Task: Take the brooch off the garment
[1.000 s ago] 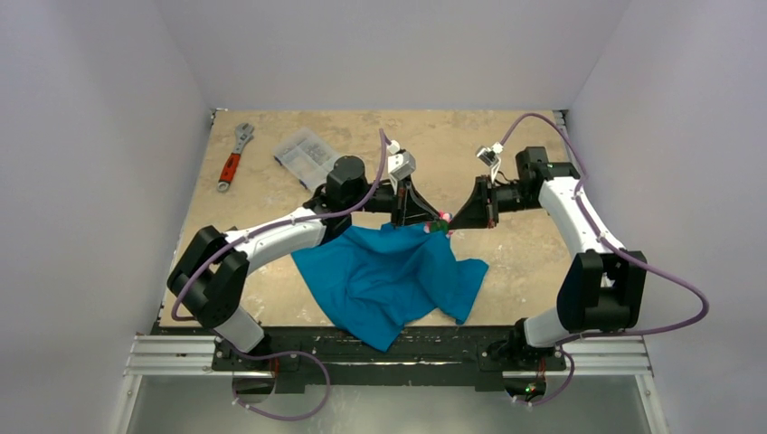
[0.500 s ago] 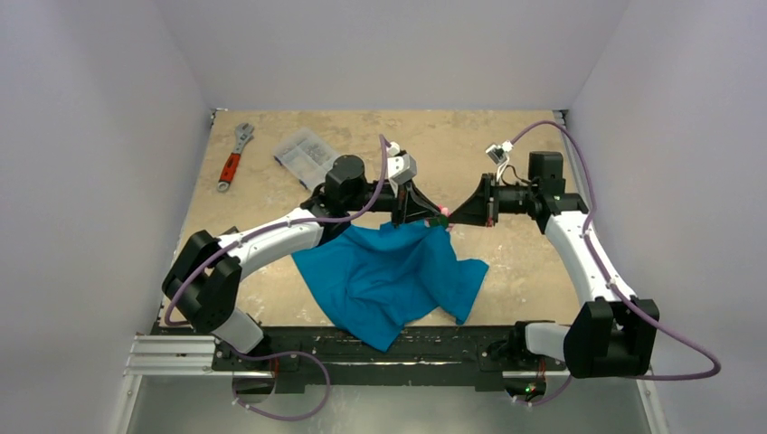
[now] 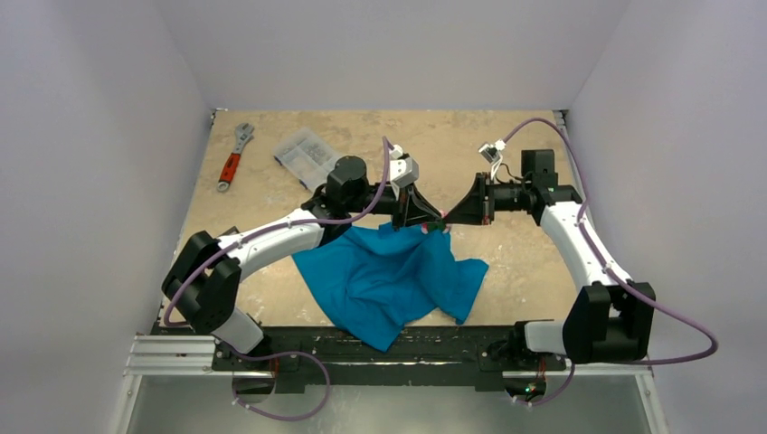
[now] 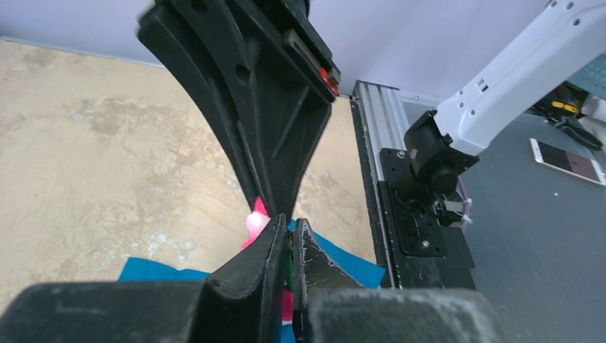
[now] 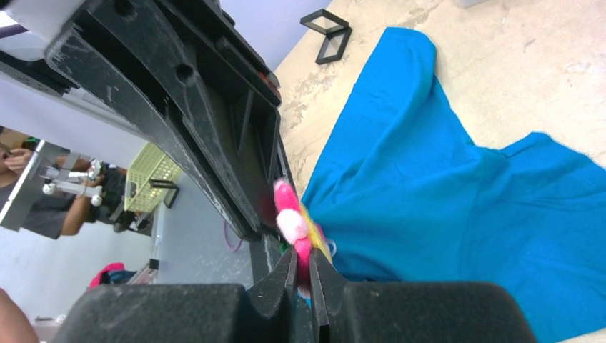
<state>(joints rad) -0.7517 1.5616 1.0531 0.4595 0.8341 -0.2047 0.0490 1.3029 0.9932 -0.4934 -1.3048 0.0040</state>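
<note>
The teal garment (image 3: 389, 276) lies crumpled on the table, its far corner below where the two grippers meet tip to tip. The pink-petalled brooch (image 5: 291, 218) with a yellow centre is held in the air above that corner. My right gripper (image 5: 302, 254) is shut on a pink petal. My left gripper (image 4: 289, 223) faces it from the other side and is shut too, with a green and pink bit of the brooch (image 4: 256, 218) between its fingers and teal cloth well below. In the top view the brooch is almost hidden between the left gripper (image 3: 432, 220) and the right gripper (image 3: 448, 220).
A red-handled wrench (image 3: 232, 159) and a clear plastic box of small parts (image 3: 307, 152) lie at the far left of the table (image 3: 506, 262). Two small black frames (image 5: 329, 32) rest on the table beyond the garment (image 5: 443, 200).
The right arm has swung its elbow outward and its gripper has barely moved. The left arm and the garment have barely moved.
</note>
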